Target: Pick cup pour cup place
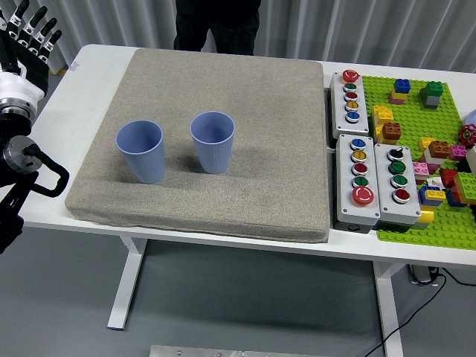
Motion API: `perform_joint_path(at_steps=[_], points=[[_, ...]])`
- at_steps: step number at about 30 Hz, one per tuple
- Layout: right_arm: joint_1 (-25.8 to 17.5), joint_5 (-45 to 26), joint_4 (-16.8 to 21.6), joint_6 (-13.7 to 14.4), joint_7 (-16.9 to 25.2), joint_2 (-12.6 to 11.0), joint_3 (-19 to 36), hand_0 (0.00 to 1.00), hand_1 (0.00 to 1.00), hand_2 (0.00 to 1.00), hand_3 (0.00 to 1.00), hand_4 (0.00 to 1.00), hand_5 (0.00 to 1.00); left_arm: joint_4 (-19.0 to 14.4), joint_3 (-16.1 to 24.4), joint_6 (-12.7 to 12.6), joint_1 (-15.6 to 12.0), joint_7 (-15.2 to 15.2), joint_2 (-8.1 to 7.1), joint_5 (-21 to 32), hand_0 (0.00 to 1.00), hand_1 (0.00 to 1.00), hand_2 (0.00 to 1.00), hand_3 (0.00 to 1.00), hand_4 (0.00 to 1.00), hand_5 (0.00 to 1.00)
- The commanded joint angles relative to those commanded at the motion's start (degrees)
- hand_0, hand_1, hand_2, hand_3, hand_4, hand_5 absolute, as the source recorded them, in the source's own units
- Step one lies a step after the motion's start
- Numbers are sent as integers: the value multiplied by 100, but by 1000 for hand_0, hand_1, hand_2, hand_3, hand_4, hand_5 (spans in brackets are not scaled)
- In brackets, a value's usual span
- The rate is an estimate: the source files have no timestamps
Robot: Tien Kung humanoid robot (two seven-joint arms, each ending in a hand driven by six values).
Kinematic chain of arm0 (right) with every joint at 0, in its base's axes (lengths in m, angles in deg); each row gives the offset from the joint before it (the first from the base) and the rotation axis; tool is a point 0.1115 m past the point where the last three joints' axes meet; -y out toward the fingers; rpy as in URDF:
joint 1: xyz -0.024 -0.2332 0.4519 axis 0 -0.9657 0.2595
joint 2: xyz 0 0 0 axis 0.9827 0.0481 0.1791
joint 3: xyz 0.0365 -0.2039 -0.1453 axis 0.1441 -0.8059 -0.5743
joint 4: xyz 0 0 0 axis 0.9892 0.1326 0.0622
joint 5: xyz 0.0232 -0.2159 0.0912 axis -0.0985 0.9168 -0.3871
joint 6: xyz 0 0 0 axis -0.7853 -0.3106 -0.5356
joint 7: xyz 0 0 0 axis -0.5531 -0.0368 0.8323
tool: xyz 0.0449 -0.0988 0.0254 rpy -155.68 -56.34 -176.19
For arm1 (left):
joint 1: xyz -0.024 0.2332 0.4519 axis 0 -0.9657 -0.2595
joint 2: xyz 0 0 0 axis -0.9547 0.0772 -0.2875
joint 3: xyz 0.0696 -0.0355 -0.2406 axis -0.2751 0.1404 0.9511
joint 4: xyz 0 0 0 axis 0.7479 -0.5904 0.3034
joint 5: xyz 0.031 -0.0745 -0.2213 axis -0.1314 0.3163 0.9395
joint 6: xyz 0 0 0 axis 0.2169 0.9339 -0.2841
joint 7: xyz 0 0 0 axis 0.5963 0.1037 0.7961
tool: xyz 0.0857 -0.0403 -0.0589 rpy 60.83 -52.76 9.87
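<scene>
Two blue cups, left cup [140, 151] and right cup [213, 141], upright, near each other on grey mat [245, 89]. Left hand [26, 37] at far left, fingers [43, 33] spread, empty. Advisable: side approach, mid-wall grasp, level lift.

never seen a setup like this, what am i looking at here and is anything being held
This is one view from a camera high on a humanoid robot, looking down over a white table. At the left edge is the robot's black-and-white left arm; its left hand is raised with its fingers spread, holding nothing. The right arm is out of view. On a grey fabric mat stand two upright blue ribbed cups, the left cup and the right cup, apart from each other. To the right sit grey push-button boxes and a green baseplate carrying coloured toy bricks. A person in dark clothes stands at the far side.
</scene>
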Motion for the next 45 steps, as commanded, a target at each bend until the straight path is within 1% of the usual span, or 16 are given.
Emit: perform_joint_path(at_steps=[2,11,19,25,45], points=[[0,-21,0,-10,3,-15,-37,689,658,579,582,2,2,-2,23,-1,-41,4,3,-9,806,792,821,892,820,998],[43,-105,0,1,9,-19,-71,689,658,580,582,2,2,-3,-40,-8,27,18,25,-20,805,791,820,892,822,998],[69,-254,0,24,40,-26,-195,690,658,578,582,2,2,-2,-57,-23,7,19,61,-34,805,790,819,892,816,998],[75,-202,0,27,29,-13,-152,690,658,578,582,2,2,-38,-15,-28,0,28,33,-59,805,789,820,892,815,998],[95,-158,0,34,31,-9,-79,689,658,581,584,2,13,-98,21,-72,51,23,11,-104,804,786,820,894,808,998]])
